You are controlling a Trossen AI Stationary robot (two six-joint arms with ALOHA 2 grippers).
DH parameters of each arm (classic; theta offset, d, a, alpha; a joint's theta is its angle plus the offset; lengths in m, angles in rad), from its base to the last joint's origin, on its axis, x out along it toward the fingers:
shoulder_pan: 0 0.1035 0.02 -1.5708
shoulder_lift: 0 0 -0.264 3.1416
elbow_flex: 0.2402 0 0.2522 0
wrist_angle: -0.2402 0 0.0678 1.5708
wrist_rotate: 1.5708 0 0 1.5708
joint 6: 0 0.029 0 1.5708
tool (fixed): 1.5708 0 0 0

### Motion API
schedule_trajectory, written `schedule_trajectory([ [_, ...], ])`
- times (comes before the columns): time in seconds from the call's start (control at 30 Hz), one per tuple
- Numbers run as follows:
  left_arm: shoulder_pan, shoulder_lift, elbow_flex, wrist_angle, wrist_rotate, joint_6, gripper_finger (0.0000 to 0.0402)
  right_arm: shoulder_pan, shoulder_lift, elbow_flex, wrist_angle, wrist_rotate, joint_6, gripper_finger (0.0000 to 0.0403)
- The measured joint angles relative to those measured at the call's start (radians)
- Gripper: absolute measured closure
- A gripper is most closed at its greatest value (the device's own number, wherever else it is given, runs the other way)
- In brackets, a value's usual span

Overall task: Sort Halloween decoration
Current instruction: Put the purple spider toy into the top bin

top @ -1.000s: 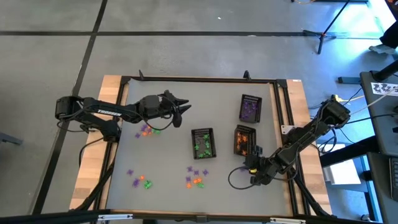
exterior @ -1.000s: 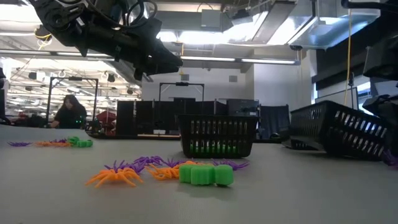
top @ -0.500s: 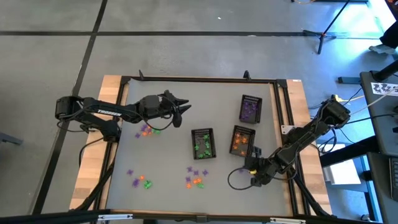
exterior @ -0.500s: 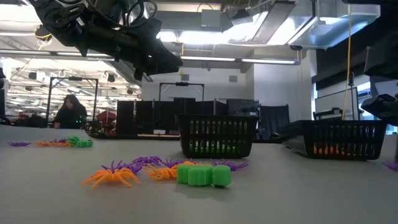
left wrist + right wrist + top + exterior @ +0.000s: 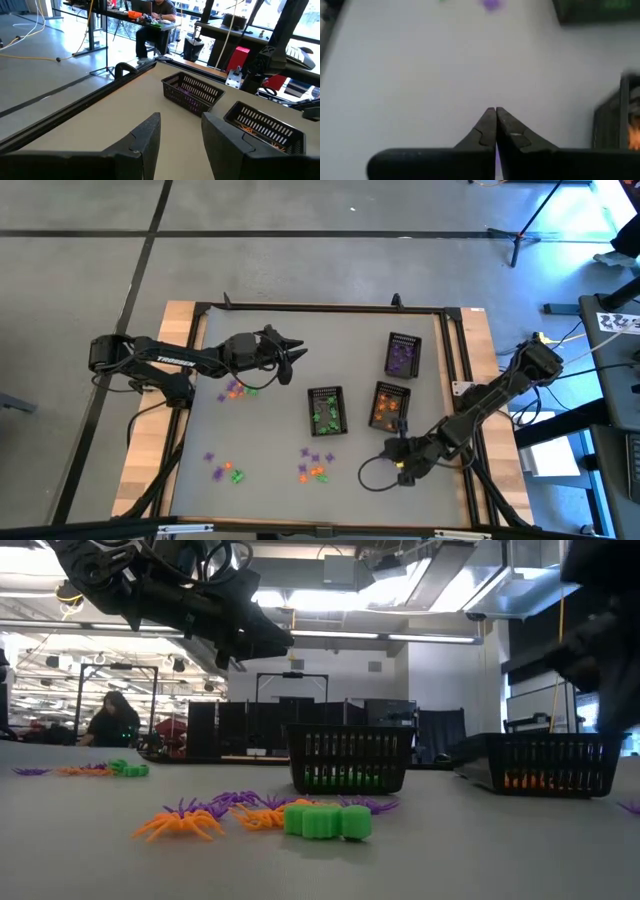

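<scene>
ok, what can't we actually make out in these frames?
- Right gripper: shut, with a purple sliver between the fingers in the right wrist view; too little shows to tell what it is.
- Orange basket, low view: a blurred dark arm covers the space above and right of it.
- Trinkets, high view: too small to tell shapes.

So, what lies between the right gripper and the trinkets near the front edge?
Only bare table, in the high view, between right gripper and trinket cluster.
</scene>
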Motion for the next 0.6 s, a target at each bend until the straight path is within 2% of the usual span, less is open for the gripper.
schedule_trajectory([
  [0.23,0.0,0.0,0.0,0.0,0.0,0.0,0.0266,-0.016,0.0,0.145,-0.052,0.004,-0.115,0.0402],
  [0.6,0.0,0.0,0.0,0.0,0.0,0.0,0.0266,-0.015,-0.001,0.315,-0.211,0.082,-0.155,0.0403],
])
